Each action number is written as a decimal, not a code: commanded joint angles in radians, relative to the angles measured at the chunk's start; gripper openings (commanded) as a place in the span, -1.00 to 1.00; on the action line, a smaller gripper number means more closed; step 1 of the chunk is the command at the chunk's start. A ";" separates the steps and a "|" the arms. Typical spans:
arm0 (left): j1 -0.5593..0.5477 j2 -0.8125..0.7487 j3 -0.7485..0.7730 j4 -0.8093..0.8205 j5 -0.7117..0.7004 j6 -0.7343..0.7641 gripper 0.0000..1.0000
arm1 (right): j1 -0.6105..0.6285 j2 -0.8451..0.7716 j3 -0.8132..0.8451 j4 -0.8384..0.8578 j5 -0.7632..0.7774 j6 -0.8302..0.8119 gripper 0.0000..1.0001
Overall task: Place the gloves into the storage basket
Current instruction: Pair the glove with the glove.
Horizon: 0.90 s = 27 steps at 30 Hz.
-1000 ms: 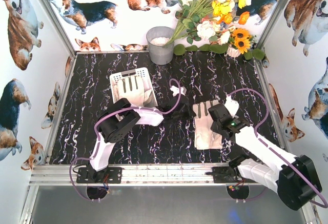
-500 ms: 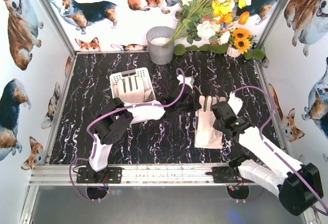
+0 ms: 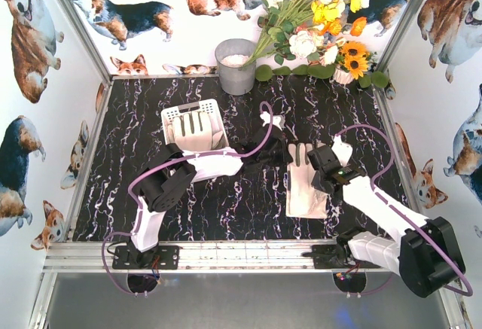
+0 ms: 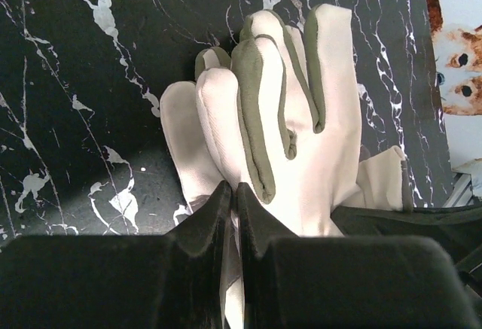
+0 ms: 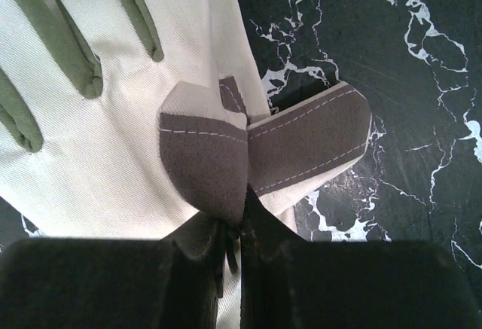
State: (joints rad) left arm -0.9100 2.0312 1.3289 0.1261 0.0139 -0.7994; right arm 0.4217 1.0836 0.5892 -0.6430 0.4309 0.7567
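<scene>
One cream glove [image 3: 305, 190] lies flat on the black marble table, fingers pointing away from the arms. My left gripper [image 3: 285, 156] is at the left of its fingers. In the left wrist view this gripper [image 4: 235, 192] is shut on a pinch of the glove [image 4: 301, 133]. My right gripper [image 3: 318, 165] is at the glove's right side. Seen from the right wrist, the gripper [image 5: 242, 227] is shut on the grey thumb patch [image 5: 301, 144] of the glove [image 5: 113, 148]. The white storage basket [image 3: 175, 112] stands back left and holds another glove [image 3: 197, 129].
A grey metal bucket [image 3: 236, 65] stands at the back of the table, next to a bunch of artificial flowers [image 3: 316, 20]. Walls printed with corgis enclose the table on three sides. The left arm's purple cable [image 3: 260, 129] loops above the table between basket and glove.
The left gripper has risen a little, and the glove lies about where it was. The right gripper has barely moved. Both stay shut.
</scene>
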 commanded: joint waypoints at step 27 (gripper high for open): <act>0.040 0.096 0.037 0.009 0.019 0.027 -1.00 | -0.014 0.072 -0.014 0.027 0.005 0.027 -1.00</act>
State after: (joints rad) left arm -0.8829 2.1109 1.3304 0.1249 0.0330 -0.7986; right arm 0.4160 1.1542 0.5739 -0.5869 0.3840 0.7650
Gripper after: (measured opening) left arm 0.005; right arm 0.069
